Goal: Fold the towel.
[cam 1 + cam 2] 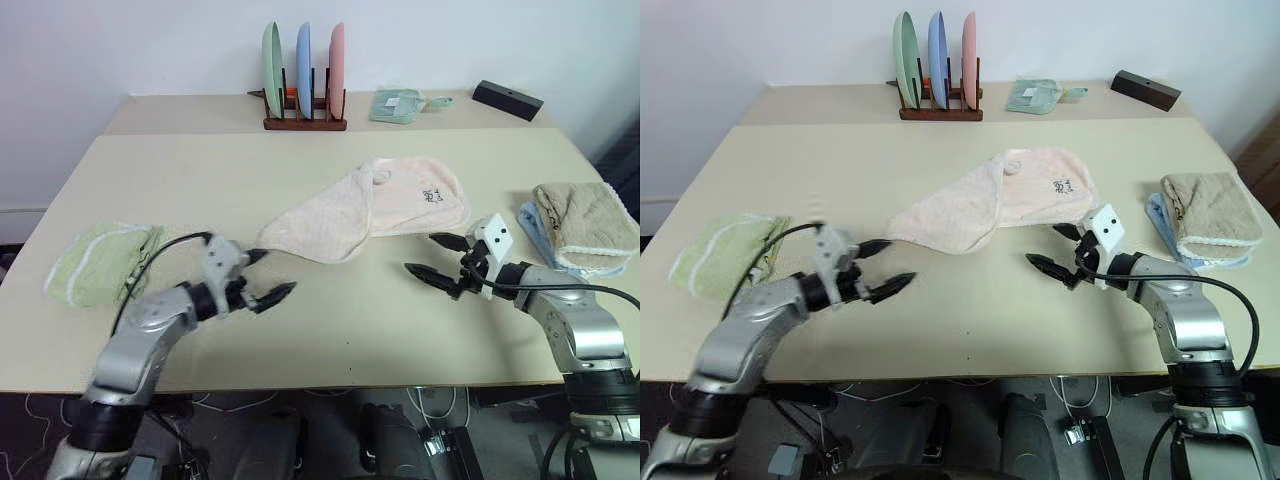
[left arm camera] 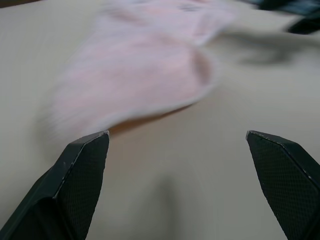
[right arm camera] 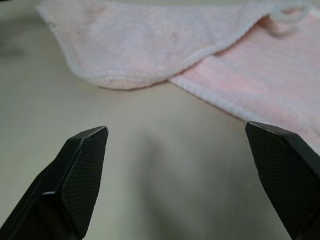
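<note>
The pale pink towel (image 1: pixel 370 208) lies rumpled in the middle of the table, its left part folded over, with a small dark mark and a loop tag on its right part. My left gripper (image 1: pixel 266 276) hovers open just in front of the towel's left corner, fingers pointing right. On the other side, my right gripper (image 1: pixel 436 257) is open in front of the towel's right edge, fingers pointing left. Both wrist views look at the towel (image 2: pixel 135 75) (image 3: pixel 200 45) past wide-spread fingers with bare table between them.
A light green towel (image 1: pixel 100 262) lies at the table's left edge. A beige towel (image 1: pixel 585 222) rests on a blue one at the right edge. At the back stand a plate rack (image 1: pixel 304 78), a small green cloth (image 1: pixel 397 105) and a dark block (image 1: pixel 508 99).
</note>
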You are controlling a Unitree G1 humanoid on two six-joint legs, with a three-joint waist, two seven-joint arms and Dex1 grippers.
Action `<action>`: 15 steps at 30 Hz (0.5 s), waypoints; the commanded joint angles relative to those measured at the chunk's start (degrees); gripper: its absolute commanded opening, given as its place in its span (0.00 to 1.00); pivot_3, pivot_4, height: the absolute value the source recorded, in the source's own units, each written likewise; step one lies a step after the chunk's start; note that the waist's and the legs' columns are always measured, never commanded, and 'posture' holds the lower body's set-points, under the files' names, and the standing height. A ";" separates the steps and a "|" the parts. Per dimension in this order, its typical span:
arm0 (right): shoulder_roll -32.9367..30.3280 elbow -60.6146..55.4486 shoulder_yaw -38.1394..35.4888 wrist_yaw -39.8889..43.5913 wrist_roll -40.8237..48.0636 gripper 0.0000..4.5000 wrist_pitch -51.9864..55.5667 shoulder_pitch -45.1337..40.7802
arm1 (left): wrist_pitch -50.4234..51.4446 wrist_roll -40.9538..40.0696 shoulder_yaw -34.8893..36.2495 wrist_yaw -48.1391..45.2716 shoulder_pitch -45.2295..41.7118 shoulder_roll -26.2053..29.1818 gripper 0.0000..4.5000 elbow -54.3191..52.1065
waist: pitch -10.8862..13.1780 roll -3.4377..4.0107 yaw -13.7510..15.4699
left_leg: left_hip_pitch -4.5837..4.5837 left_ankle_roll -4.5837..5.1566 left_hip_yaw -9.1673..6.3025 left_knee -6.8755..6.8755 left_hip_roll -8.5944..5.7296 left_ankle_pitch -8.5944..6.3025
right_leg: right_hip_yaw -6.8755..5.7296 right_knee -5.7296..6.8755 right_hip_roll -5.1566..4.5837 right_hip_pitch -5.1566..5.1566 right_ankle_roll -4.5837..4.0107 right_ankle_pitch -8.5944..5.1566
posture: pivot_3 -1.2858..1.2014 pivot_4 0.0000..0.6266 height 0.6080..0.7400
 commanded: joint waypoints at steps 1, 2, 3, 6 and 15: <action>-0.53 -2.04 -0.91 -1.03 -0.59 1.00 -1.19 -0.17 | -1.98 7.28 -7.66 2.13 -7.96 -4.09 0.99 5.29 | 0.00 -0.01 0.07 | 0.01 0.00 0.01 0.01 -0.01 0.00 | 0.00 -0.01 -0.01 0.03 0.00 0.00 | 0.52 0.24 1.00; -0.50 -2.06 -0.97 -1.27 -0.63 1.00 -1.16 -0.15 | -2.03 8.53 -8.69 2.79 -9.58 -5.17 0.99 6.74 | 0.00 -0.01 -0.01 | 0.01 0.00 0.01 0.01 -0.02 0.00 | 0.00 -0.02 0.00 0.03 0.01 0.01 | 0.52 0.24 1.00; -0.46 -2.32 -1.04 -1.56 -0.65 1.00 -1.07 -0.01 | -1.32 9.58 -9.84 3.55 -11.82 -6.83 0.99 8.90 | 0.00 -0.01 -0.19 | 0.01 0.01 0.01 0.01 -0.02 0.00 | 0.00 -0.02 0.00 0.03 0.01 0.01 | 0.52 0.24 1.00; -0.49 -2.84 -1.43 -2.33 -0.78 1.00 -1.33 0.65 | -1.60 13.92 -13.97 5.73 -20.00 -13.01 0.99 20.20 | 0.00 -0.02 -0.19 | 0.00 0.01 0.01 -0.01 -0.01 0.00 | 0.00 -0.02 0.01 0.02 0.02 0.00 | 0.52 0.24 1.00; -0.59 -7.08 -2.94 -4.98 -0.65 1.00 -0.53 4.63 | -1.41 19.65 -14.75 10.83 -29.66 -22.00 0.94 38.16 | 0.00 -0.03 -0.30 | 0.01 0.04 0.00 0.01 -0.01 0.00 | -0.01 -0.02 0.05 0.01 0.08 -0.02 | 0.52 0.24 1.00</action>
